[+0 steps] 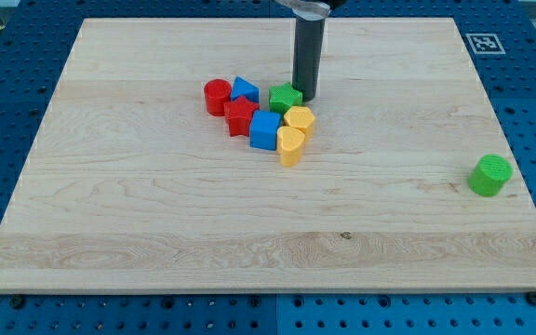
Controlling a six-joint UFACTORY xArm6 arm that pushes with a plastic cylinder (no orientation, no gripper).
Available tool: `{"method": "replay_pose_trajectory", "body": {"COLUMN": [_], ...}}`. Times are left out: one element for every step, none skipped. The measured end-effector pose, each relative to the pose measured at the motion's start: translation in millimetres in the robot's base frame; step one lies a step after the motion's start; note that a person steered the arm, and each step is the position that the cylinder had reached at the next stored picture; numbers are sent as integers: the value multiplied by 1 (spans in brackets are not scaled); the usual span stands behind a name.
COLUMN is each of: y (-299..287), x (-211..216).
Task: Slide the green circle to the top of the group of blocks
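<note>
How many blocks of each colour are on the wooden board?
Red: 2, a cylinder and a star-like block
Blue: 2
Green: 2, a star-like block and the green circle
Yellow: 2
Total: 8

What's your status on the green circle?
My tip at the cluster's upper right, beside the green star. Green circle alone far at the view's right, untouched. Path from it to the cluster looks unobstructed.

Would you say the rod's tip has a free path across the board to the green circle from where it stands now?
Probably yes. My tip stands at the cluster's top, beside the green star, while the green circle sits alone far toward the view's right; bare board lies between them.
</note>
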State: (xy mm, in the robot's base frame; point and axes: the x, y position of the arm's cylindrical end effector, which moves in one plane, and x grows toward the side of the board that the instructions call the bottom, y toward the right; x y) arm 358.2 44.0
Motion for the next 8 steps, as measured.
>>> {"method": "replay_pose_trajectory", "body": {"y": [45,113,178,242,293,300,276,234], "x": [-11,-7,15,53,98,128,172,184]}}
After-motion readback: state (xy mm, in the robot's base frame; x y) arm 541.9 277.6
